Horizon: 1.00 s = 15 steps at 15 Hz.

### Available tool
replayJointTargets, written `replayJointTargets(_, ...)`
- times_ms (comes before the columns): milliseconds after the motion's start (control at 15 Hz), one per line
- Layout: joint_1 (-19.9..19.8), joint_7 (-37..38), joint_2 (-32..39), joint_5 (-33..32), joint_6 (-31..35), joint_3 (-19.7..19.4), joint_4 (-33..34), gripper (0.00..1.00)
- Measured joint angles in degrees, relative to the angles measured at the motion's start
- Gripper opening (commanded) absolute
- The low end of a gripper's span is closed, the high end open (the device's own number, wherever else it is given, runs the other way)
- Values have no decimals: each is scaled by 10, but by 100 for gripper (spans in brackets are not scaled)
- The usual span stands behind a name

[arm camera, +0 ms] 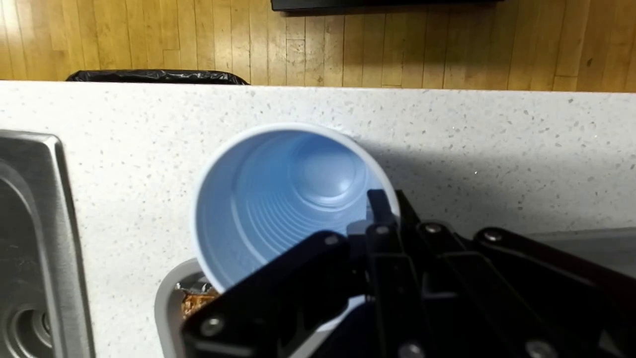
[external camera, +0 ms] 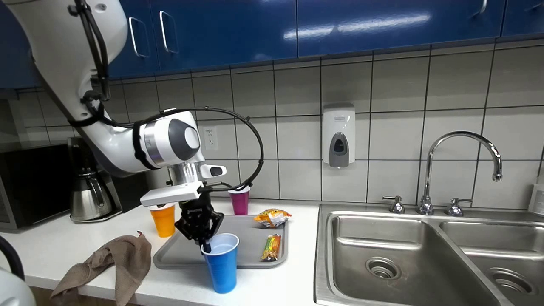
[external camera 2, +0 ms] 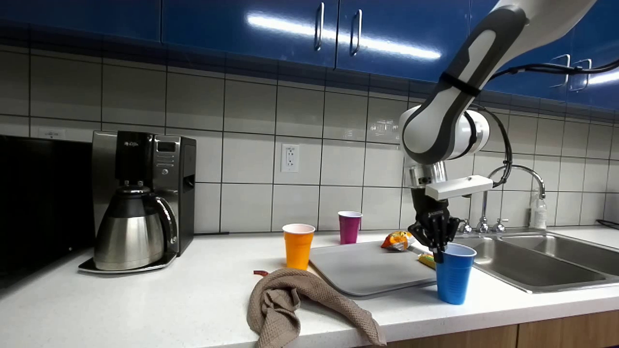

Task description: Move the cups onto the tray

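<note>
The blue cup (external camera: pixel 224 270) is near the counter's front edge, in front of the tray, in both exterior views (external camera 2: pixel 454 278). My gripper (external camera: pixel 206 246) is shut on its rim, one finger inside and one outside, as the wrist view (arm camera: pixel 390 204) shows. The cup leans slightly; whether its base touches the counter I cannot tell. The grey tray (external camera: pixel 189 250) lies behind the cup; it also shows in an exterior view (external camera 2: pixel 367 270). The orange cup (external camera: pixel 164 221) stands upright beside the tray (external camera 2: pixel 298 249). The purple cup (external camera: pixel 240 202) stands at the tray's back edge (external camera 2: pixel 349 229).
Two snack packets, an orange one (external camera: pixel 273 218) and a yellow-red one (external camera: pixel 272 247), lie on the tray's sink side. A brown towel (external camera 2: pixel 290 299) lies on the counter by the orange cup. The steel sink (external camera: pixel 323 250) and a coffee maker with its pot (external camera 2: pixel 130 232) flank the area.
</note>
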Motion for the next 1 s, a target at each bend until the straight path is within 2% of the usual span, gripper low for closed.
replayJointTargets(1000,7,-5,-42,-3,-42,2,37,1)
